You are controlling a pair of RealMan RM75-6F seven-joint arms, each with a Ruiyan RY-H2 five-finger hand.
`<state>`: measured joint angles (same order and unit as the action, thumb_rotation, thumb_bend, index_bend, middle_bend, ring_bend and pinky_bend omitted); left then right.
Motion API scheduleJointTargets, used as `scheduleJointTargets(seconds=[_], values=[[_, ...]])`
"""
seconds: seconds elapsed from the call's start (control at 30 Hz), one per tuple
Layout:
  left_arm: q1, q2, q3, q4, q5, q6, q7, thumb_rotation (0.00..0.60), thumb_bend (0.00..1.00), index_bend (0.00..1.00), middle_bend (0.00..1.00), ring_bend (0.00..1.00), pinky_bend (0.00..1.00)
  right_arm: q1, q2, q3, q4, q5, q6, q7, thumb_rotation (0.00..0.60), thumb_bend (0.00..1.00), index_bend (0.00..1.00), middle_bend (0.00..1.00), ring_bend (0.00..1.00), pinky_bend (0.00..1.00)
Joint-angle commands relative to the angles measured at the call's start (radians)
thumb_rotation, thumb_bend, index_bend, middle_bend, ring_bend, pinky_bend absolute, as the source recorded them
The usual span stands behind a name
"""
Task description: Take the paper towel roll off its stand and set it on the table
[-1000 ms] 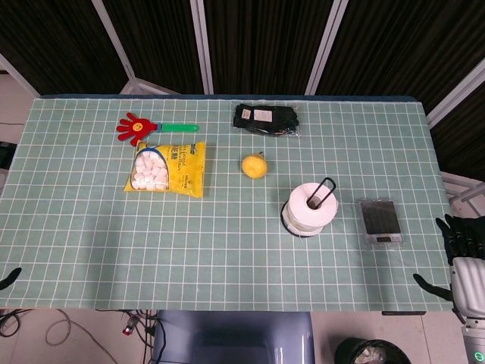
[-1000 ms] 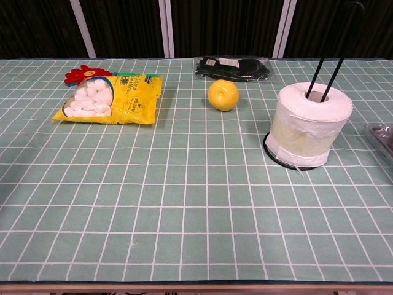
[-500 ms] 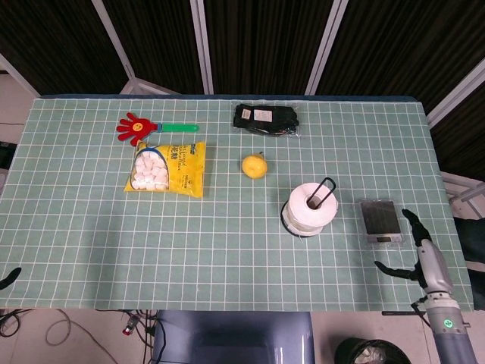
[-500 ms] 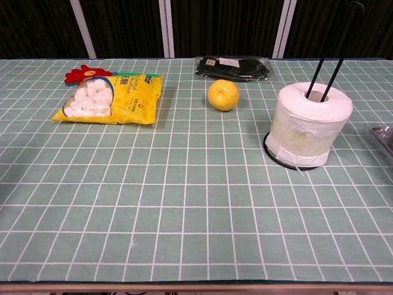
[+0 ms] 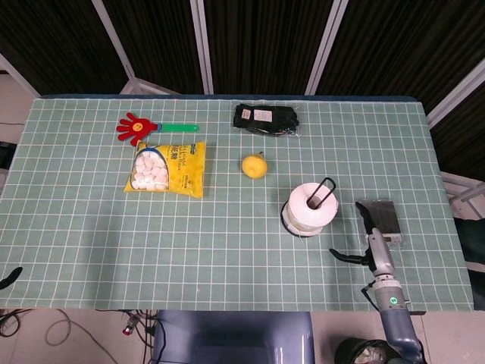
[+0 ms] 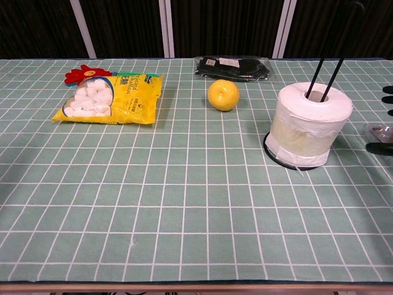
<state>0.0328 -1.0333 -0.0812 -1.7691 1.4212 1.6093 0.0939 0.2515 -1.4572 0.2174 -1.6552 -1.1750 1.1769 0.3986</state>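
Matt white paper towel roll (image 5: 307,208), glossy snack bag (image 5: 167,167).

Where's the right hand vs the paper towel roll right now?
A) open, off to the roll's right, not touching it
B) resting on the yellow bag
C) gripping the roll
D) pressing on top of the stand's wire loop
A: in the head view the right hand is open with fingers spread, clear of the paper towel roll, which sits on its stand.

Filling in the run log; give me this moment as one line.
phase: approach | right hand: open, beside paper towel roll, not touching | roll: on stand | left hand: barely visible at table edge
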Motion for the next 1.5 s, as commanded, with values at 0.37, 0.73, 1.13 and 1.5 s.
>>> scheduleJointTargets(seconds=[0.37, 0.73, 1.13, 1.5], values=[[0.001, 0.003, -0.002, 0.003, -0.001, 0.001, -0.009, 0.6, 0.12, 0.14, 0.0, 0.0, 0.0, 0.07, -0.187, 0.073, 0.107, 0.114, -0.012, -0.085, 0.6, 0.0, 0.0, 0.0, 0.0, 0.0], [0.001, 0.003, -0.004, 0.003, -0.006, 0.001, -0.008, 0.6, 0.12, 0.14, 0.0, 0.0, 0.0, 0.13, -0.297, 0.136, 0.223, 0.173, -0.024, -0.139, 0.6, 0.0, 0.0, 0.0, 0.0, 0.0], [0.003, 0.007, -0.005, 0.004, -0.008, 0.002, -0.016, 0.6, 0.12, 0.14, 0.0, 0.0, 0.0, 0.165, -0.358, 0.164, 0.271, 0.224, -0.072, -0.153, 0.6, 0.0, 0.0, 0.0, 0.0, 0.0], [0.003, 0.007, -0.005, 0.004, -0.008, 0.002, -0.013, 0.6, 0.12, 0.14, 0.0, 0.0, 0.0, 0.192, -0.403, 0.228, 0.317, 0.281, -0.072, -0.16, 0.6, 0.0, 0.07, 0.05, 0.05, 0.0]])
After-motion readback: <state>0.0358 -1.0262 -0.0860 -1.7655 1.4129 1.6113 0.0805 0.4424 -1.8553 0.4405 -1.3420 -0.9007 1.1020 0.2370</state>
